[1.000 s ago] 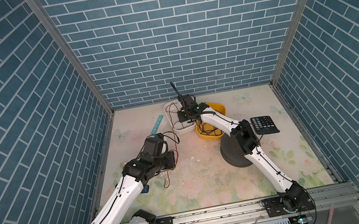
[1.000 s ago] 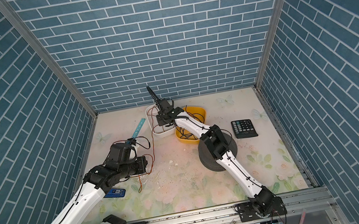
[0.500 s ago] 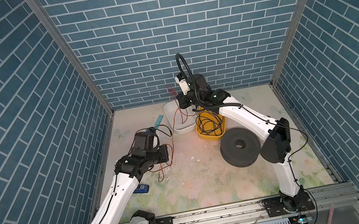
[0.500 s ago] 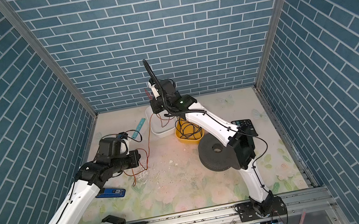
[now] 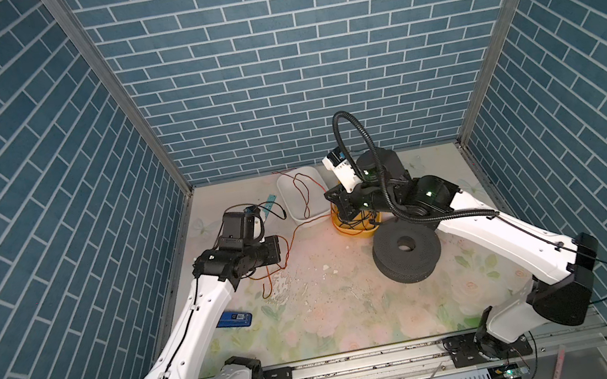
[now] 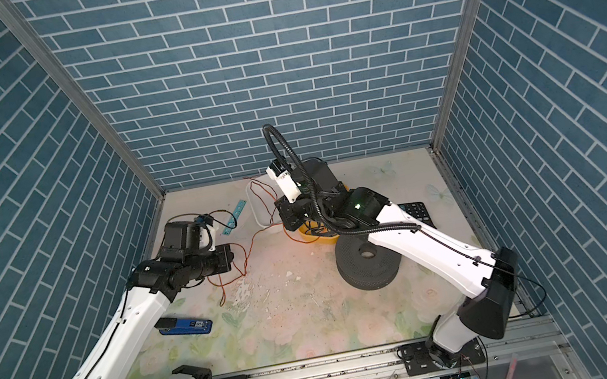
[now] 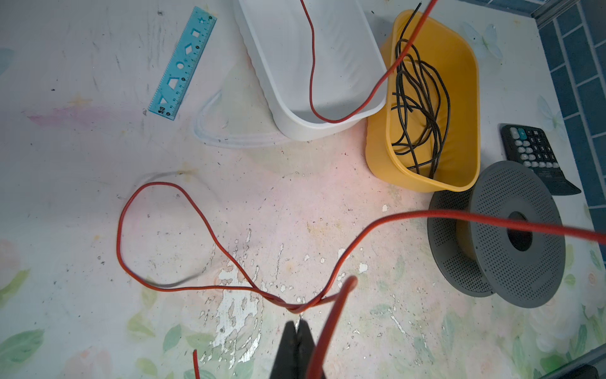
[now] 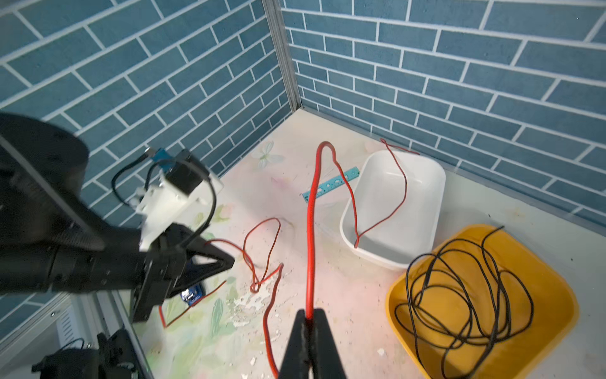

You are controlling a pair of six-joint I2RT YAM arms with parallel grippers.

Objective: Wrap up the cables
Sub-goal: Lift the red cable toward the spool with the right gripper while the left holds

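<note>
The cable (image 7: 210, 229), a thin orange-red wire, lies in loose loops on the table and twists over itself near my left gripper (image 7: 299, 323). That gripper is shut, and a strand rises along one of its fingers. It hovers at the left in both top views (image 5: 276, 248) (image 6: 227, 256), with cable (image 5: 266, 277) hanging from it. My right gripper (image 8: 307, 316) is shut on the cable (image 8: 310, 229), which climbs from its jaws and drops into the white tub (image 8: 426, 197). It hangs over the yellow tub's left edge.
The yellow tub (image 7: 423, 174) holds a tangle of thin black wire. A grey perforated spool (image 5: 406, 252) stands right of centre, a calculator (image 7: 534, 154) behind it. A blue ruler (image 7: 183, 62) lies by the white tub (image 5: 294, 183). A blue stapler (image 5: 234, 319) lies front left.
My right arm has lifted off the far tubs and drawn back, pulling the cable up with it. The left gripper has risen a little and edged toward the back.
</note>
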